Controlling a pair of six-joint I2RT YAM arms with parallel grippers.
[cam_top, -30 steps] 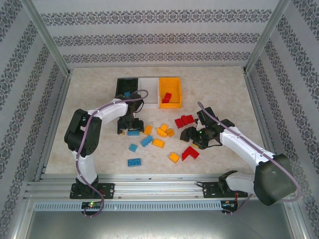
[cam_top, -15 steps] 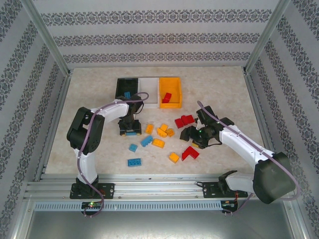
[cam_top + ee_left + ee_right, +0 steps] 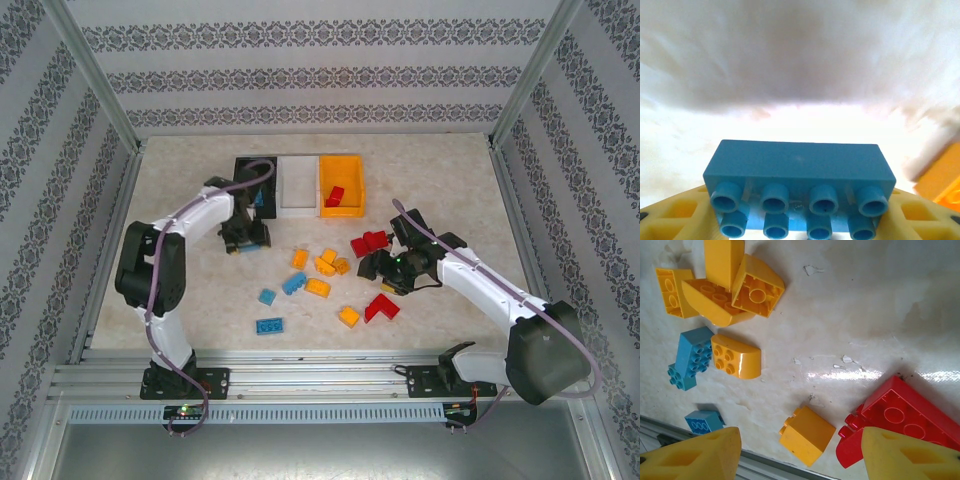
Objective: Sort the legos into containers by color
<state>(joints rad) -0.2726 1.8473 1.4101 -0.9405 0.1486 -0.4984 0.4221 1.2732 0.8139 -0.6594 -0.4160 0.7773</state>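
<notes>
My left gripper is shut on a blue 2x4 lego, which sits crosswise between the yellow fingers, studs toward the camera. It hangs just in front of the black container. My right gripper is open low over the table, and a small orange cube lies beyond its fingers. A red lego lies below the right finger. Loose orange legos, blue legos and red legos lie mid-table.
A white container and a yellow container holding a red brick stand beside the black one at the back. The aluminium rail runs along the near table edge. Patterned walls close in the sides.
The left gripper closed on the blue lego and carried it up and to the left, toward the black container. The right arm has barely moved.
</notes>
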